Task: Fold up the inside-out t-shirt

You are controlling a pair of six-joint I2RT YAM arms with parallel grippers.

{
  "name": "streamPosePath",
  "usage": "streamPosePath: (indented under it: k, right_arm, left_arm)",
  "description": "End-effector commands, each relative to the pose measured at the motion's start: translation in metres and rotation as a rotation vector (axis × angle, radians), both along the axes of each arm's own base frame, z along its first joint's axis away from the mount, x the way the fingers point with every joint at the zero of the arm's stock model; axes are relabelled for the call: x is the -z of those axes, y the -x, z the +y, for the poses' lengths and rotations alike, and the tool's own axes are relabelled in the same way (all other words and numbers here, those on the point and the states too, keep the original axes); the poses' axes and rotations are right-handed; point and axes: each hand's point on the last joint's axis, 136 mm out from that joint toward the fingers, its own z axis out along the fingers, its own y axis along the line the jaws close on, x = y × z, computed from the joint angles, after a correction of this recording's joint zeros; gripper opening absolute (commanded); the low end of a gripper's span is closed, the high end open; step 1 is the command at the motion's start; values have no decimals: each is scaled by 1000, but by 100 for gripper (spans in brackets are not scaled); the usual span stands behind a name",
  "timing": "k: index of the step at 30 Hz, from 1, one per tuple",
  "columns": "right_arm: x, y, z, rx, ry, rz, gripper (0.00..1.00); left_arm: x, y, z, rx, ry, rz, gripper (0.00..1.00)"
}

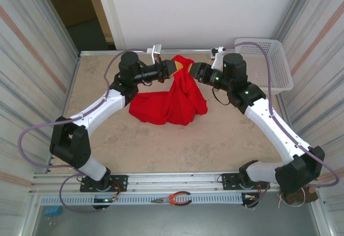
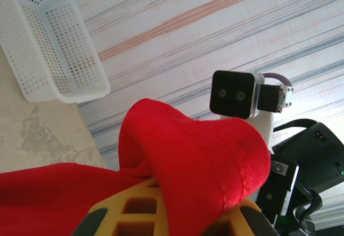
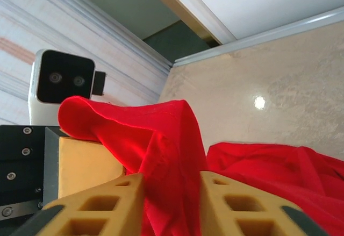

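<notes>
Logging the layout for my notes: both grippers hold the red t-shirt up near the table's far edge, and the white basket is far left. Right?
Not quite. The top external view shows the white basket far right. Only the left gripper holds the red t-shirt up near the far edge of the table.

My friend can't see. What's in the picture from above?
The left gripper pinches a red t-shirt, holding one part up while the rest lies crumpled on the table. A white basket sits far right.
</notes>
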Motion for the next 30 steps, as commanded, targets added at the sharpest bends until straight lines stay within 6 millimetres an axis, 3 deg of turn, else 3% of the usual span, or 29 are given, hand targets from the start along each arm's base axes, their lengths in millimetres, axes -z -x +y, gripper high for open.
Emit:
streamPosePath:
  k: [1,4,10,11,15,19,24,30]
  right_arm:
    - [-24,-3,7,-24,-23,-56,18]
    - [-32,-2,9,-44,-28,-68,0]
    - [-75,19,-1,-95,-69,-129,0]
    - [-86,26,-4,-104,-82,-147,0]
    - [-114,43,-12,-115,-107,-183,0]
    - [-113,41,-17,-102,-116,-169,0]
    - [-96,32,-18,-87,-124,-129,0]
    - [-86,28,-19,-75,-122,-107,0]
  left_arm:
    - [-28,5,9,-16,28,-91,0]
    - [-24,5,9,-15,22,-85,0]
    - [-3,-8,14,-50,-44,-70,0]
    - [1,-13,17,-70,-64,-66,5]
    - [9,-28,30,-134,-144,-82,48]
    - [6,-27,41,-182,-207,-118,60]
    - [4,-5,56,-258,-268,-174,61]
    - [2,30,51,-307,-365,-300,62]
